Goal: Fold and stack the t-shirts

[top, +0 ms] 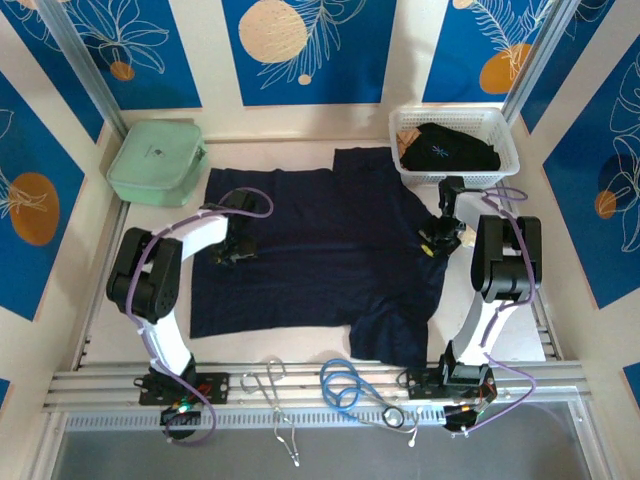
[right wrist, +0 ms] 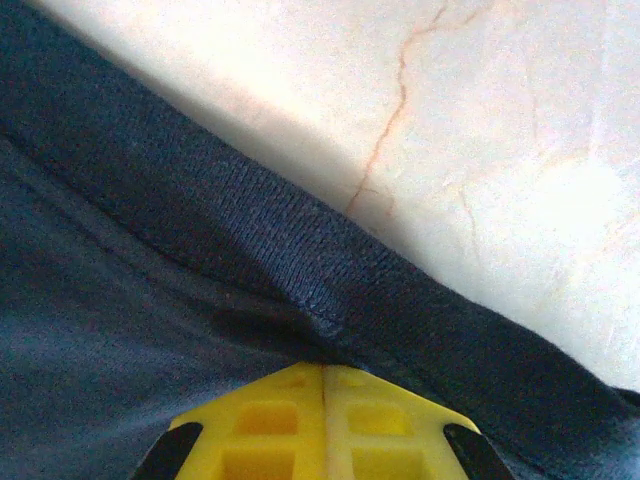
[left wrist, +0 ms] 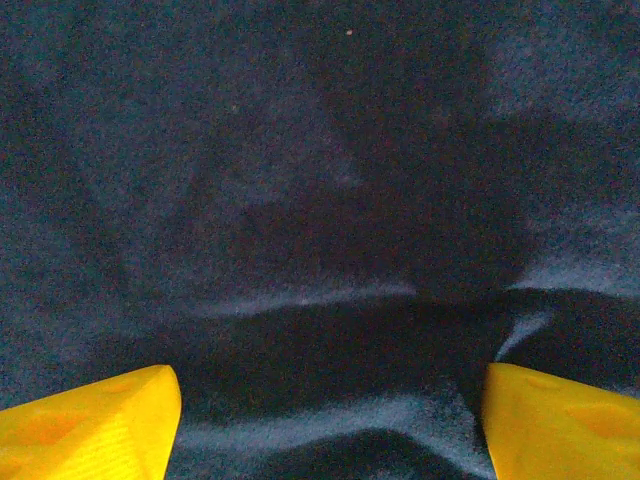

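**Ana:** What's hard to read, starting left of the navy t-shirt (top: 320,260)?

**Ben:** Off its far left corner the mint-green zip case (top: 157,163) sits closed, so its inside is hidden. From above, the left claw (top: 235,252) is a dark shape over the shirt's left part, and its fingers don't read there.

**Ana:** And from its wrist?

**Ben:** The left claw (left wrist: 330,420) is spread wide. One yellow fingertip shows in each lower corner, both cut off by the frame. Softly creased navy cloth lies between them, and nothing is gripped.

**Ana:** Where does the shirt lie?

**Ben:** It's spread flat across the middle of the bench (top: 280,150), between the two arms.

**Ana:** The right side?

**Ben:** The right claw (top: 432,243) is at the shirt's right edge. From the wrist its fingers (right wrist: 290,420) are pressed together, and the ribbed edge puckers at their tips, pinched. Pale veined bench lies beyond.

**Ana:** Containers?

**Ben:** The white lattice basket (top: 505,160) sits just off the shirt's far right corner. It holds a bunched black t-shirt (top: 465,155) with a pale blue mark facing up, its lower folds screened by the wall.
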You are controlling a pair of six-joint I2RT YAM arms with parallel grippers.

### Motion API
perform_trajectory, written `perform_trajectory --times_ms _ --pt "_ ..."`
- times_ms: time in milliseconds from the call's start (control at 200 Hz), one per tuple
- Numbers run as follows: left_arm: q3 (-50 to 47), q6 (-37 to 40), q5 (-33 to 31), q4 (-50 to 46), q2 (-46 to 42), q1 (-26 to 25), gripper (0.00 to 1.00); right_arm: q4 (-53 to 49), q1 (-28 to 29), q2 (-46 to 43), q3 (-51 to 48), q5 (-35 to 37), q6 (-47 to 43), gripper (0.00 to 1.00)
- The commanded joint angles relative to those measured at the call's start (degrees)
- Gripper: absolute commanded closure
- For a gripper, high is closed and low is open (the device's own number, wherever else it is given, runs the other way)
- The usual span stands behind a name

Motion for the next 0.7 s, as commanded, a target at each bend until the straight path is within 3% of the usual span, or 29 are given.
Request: perform_trajectory --times_ms 0,85,290,445,575,695 --pt "-2.2 -0.6 -3.6 -3.9 -1.6 -0.1 0.22 0.3 0.0 0.0 -1.0 0.7 -1.8 1.00" --pt "-1.5 0.1 -3.6 -4.6 -3.2 -0.3 0.22 0.0 2.0 -1.1 0.3 -0.4 -5.0 1.00" --pt "2.9 0.9 -4.8 -9.3 -8.6 -2.3 0.19 -5.2 9.0 -10.2 -1.3 5.3 -9.5 1.00" --pt "6.7 1.4 -4.7 -10.1 -5.7 -2.4 0.20 -4.8 12.0 -9.9 0.7 0.4 -13.0 1.00" --pt "7.5 1.3 -2.2 -12.1 -4.5 -3.5 0.28 -11.6 15.6 -7.5 4.1 3.0 -13.7 1.00" --pt "2.5 0.7 -1.5 -15.2 -8.9 -5.2 0.38 -15.2 20.7 -14.2 -3.5 5.1 -10.8 1.00"
